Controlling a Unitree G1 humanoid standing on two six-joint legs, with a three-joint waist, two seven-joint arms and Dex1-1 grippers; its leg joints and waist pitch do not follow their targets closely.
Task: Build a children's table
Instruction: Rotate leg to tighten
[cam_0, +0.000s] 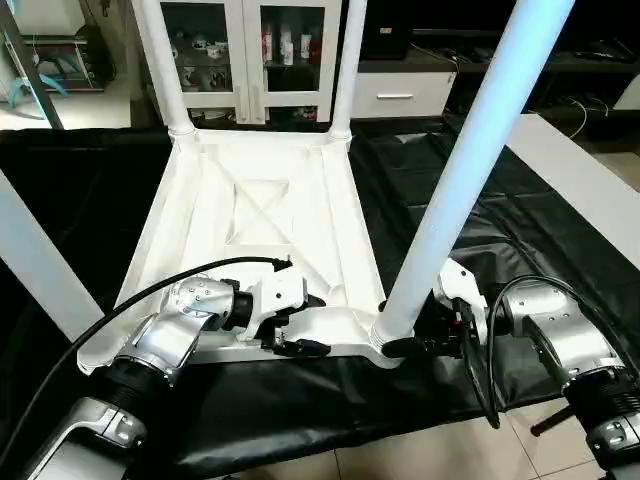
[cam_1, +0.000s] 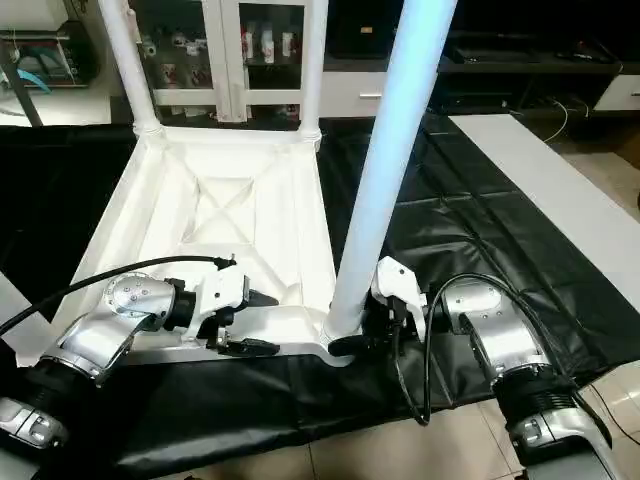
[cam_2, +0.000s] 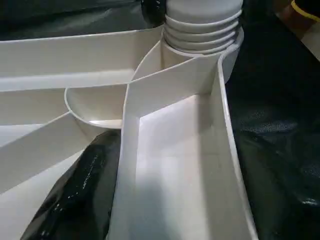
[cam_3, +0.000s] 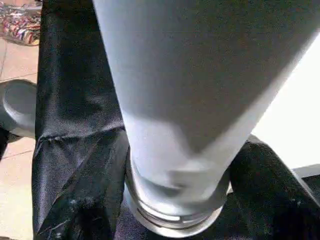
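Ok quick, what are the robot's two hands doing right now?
Left hand: holding the tabletop's near edge.
Right hand: around the base of the near leg; gripping or not, cannot tell.

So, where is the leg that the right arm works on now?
In the head views it stands in the tabletop's near right corner socket, beside the right gripper; this leg leans up toward the picture's top right.

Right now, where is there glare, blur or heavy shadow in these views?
Left eye view: the near leg looks washed out and bluish, and the black sheet shows sheen. Right wrist view: that leg looms soft and shaded. Left wrist view: the tabletop ribs are bright, with a blurred black finger in front.
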